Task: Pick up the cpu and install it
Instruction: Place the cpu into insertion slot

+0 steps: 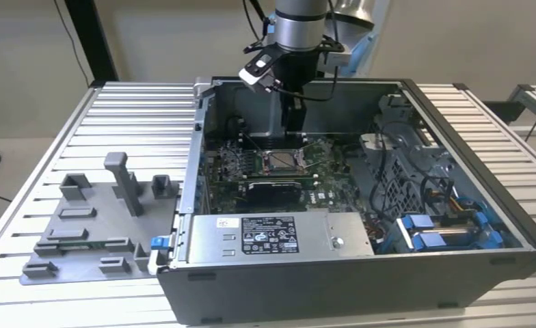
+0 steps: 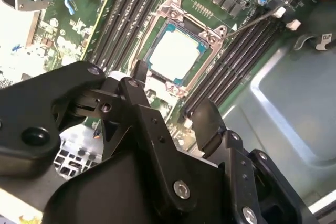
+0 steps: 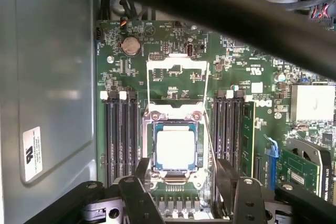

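Observation:
The cpu [image 3: 176, 149] is a small square chip with a silvery-white top. It lies flat in the metal-framed socket [image 3: 148, 129] on the green motherboard, and in the second wrist view the cpu [image 2: 175, 51] sits level inside that frame. My gripper [image 3: 184, 182] hangs just above the socket, open, with its two black fingers [image 3: 143, 174] spread wider than the chip and nothing between them. In the exterior view the gripper [image 1: 292, 137] reaches down into the open computer case [image 1: 341, 287], over the socket [image 1: 280, 161].
The socket's load plate [image 3: 176, 85] is folded back, open. Memory slots [image 3: 122, 135] flank the socket on both sides. A grey plastic tray with upright posts [image 1: 104, 219] rests on the slatted table at the exterior view's left. A power supply [image 1: 277, 236] and blue drive brackets [image 1: 450, 229] fill the case's near side.

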`<state>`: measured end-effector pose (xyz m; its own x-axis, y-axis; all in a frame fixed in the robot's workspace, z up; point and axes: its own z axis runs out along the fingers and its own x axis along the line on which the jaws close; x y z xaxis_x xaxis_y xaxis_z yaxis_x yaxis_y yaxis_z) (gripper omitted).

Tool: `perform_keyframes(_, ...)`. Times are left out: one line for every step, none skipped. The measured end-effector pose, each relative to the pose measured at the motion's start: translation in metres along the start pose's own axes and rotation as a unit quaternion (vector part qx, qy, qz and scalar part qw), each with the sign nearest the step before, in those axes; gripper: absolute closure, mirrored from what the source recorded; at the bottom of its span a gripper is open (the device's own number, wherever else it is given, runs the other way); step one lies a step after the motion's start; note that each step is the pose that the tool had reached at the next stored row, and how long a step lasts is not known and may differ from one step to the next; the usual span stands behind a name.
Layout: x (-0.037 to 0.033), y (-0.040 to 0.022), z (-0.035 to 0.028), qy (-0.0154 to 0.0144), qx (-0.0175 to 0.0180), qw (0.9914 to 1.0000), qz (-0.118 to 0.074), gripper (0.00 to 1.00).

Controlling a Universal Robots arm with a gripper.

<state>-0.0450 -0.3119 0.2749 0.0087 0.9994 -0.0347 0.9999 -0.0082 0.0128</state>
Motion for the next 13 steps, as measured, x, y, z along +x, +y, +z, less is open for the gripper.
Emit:
perform_keyframes(0.0, 0.0, 0.0, 0.0002, 0.0, 1.0, 0.0, 1.0)
perform_keyframes(0.0, 0.0, 0.0, 0.0004, 0.0, 1.0, 0.0, 1.0)
perform_keyframes(0.0, 0.0, 0.0, 0.0005, 0.0, 1.0, 0.0, 1.0)
perform_keyframes(0.0, 0.0, 0.0, 0.0006, 0.0, 1.0, 0.0, 1.0)
perform_keyframes(0.0, 0.0, 0.0, 0.0008, 0.0, 1.0, 0.0, 1.0)
perform_keyframes(0.0, 0.0, 0.0, 0.001, 0.0, 1.0, 0.0, 1.0)
perform_keyframes(0.0, 0.0, 0.0, 0.0011, 0.0, 1.0, 0.0, 1.0)
perform_keyframes(0.0, 0.0, 0.0, 0.0013, 0.0, 1.0, 0.0, 1.0)
perform_keyframes(0.0, 0.0, 0.0, 0.0015, 0.0, 1.0, 0.0, 1.0)
perform_keyframes(0.0, 0.0, 0.0, 0.0016, 0.0, 1.0, 0.0, 1.0)
perform_keyframes(0.0, 0.0, 0.0, 0.0018, 0.0, 1.0, 0.0, 1.0)
perform_keyframes(0.0, 0.0, 0.0, 0.0019, 0.0, 1.0, 0.0, 1.0)
perform_keyframes(0.0, 0.0, 0.0, 0.0021, 0.0, 1.0, 0.0, 1.0)
